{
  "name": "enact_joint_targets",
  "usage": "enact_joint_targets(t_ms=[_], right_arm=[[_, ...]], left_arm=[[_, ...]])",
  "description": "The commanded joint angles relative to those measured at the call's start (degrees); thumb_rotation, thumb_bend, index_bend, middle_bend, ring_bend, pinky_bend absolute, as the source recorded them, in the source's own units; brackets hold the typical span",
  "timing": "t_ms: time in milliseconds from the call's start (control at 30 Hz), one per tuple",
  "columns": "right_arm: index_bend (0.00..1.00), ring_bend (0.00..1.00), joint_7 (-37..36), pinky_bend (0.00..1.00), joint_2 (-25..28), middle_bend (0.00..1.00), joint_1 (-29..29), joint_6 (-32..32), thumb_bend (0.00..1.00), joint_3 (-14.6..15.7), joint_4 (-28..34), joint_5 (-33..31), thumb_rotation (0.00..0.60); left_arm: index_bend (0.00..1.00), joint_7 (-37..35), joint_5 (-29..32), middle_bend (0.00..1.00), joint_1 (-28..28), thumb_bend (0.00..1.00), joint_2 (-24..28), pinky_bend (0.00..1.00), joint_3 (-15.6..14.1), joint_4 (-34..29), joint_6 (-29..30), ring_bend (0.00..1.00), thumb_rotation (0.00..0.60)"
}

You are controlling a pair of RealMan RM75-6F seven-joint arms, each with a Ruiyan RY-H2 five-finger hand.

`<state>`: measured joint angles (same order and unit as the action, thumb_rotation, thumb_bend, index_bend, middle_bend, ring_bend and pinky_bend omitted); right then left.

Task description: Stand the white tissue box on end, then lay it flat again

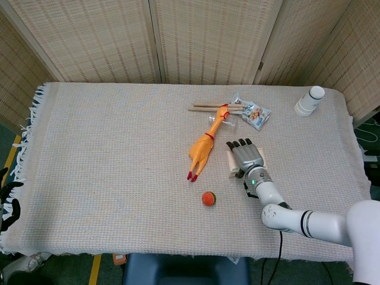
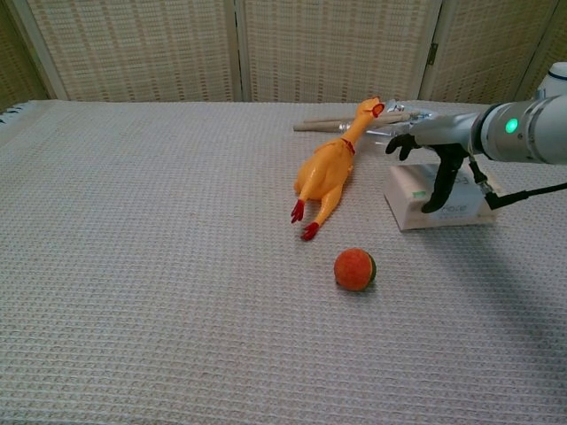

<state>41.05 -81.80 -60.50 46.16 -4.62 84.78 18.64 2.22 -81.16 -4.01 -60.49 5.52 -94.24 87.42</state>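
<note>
Orange ball (image 2: pixel 355 269) nearest, on cloth. Behind it, white tissue box (image 2: pixel 414 205) lies flat, right of rubber chicken (image 2: pixel 332 163). Right hand (image 1: pixel 245 157) over box top, fingers spread, thumb (image 2: pixel 438 189) down box's near face; actual grip: cannot tell. Snack packet (image 1: pixel 256 114), wooden sticks (image 1: pixel 209 107), white bottle (image 1: pixel 309 101) at far side. Left hand (image 1: pixel 8 200) at table's left edge, state unclear.

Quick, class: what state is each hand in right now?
Left hand: only dark fingers show at the table edge; cannot be told.
Right hand: over the tissue box, thumb down its front; grip cannot be told.
</note>
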Motion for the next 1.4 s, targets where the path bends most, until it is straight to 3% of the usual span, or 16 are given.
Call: enact_joint_targets(t_ms=[33,300,433,533,667,800,867,900,1033,1400], right_arm=[[0.19,0.02,-0.26,0.00,-0.84,0.20,-0.07,-0.06,0.15,0.71,-1.11,0.07,0.600],[0.46,0.15,-1.95,0.00,-2.34,0.36,0.69,1.87,0.17,1.02,-2.99,3.93,0.600],[0.51,0.20,-9.20,0.00,-1.46,0.41,3.63,3.68,0.23,-1.69,-1.46,10.66,0.600],[0.52,0.21,-23.75,0.00,0.48,0.42,9.32,6.00,0.25,-6.66,1.51,19.47,0.600],[0.52,0.20,-54.25,0.00,2.02,0.43,21.07,9.31,0.30,-10.70,2.28,35.95,0.600],[0.53,0.19,-90.32,0.00,0.34,0.43,28.05,8.65,0.31,-10.43,-5.85,51.60,0.600],[0.54,0.19,-105.92,0.00,-1.44,0.43,29.20,11.47,0.31,-8.74,-13.48,60.43,0.600],[0.54,0.19,-110.26,0.00,-2.74,0.43,29.27,12.88,0.31,-8.00,-17.26,62.86,0.600],[0.54,0.19,-122.12,0.00,-7.84,0.43,27.87,15.44,0.33,-4.50,-31.07,69.39,0.600],[0.54,0.19,-135.68,0.00,-16.70,0.43,24.48,14.28,0.36,0.90,-50.51,73.53,0.600]], left_arm=[[0.31,0.01,0.10,0.00,-0.03,0.62,-0.03,0.11,0.02,0.13,-0.13,0.00,0.600],[0.31,-0.18,0.06,0.00,-0.06,0.62,-0.11,0.11,0.05,0.44,-0.21,0.00,0.600],[0.30,-0.05,-0.05,0.00,-0.12,0.62,-0.16,0.11,0.01,0.39,-0.31,0.00,0.600],[0.30,-0.15,0.00,0.00,-0.07,0.62,-0.11,0.11,0.00,0.35,-0.32,0.00,0.600],[0.30,-0.37,0.01,0.00,0.07,0.62,0.04,0.11,0.15,0.06,0.02,0.00,0.600],[0.30,-0.45,-0.12,0.00,0.17,0.62,0.07,0.11,0.15,-0.12,0.25,0.00,0.600],[0.30,-0.37,-0.10,0.00,0.15,0.62,0.05,0.11,0.13,-0.21,0.16,0.00,0.600],[0.30,-0.35,-0.10,0.00,0.12,0.62,0.03,0.11,0.14,-0.26,0.14,0.00,0.600],[0.30,-0.68,0.06,0.00,0.19,0.62,0.17,0.11,0.31,-0.42,0.26,0.00,0.600],[0.30,-0.29,1.10,0.00,-0.07,0.62,-0.15,0.11,0.45,0.21,-0.76,0.00,0.600]])
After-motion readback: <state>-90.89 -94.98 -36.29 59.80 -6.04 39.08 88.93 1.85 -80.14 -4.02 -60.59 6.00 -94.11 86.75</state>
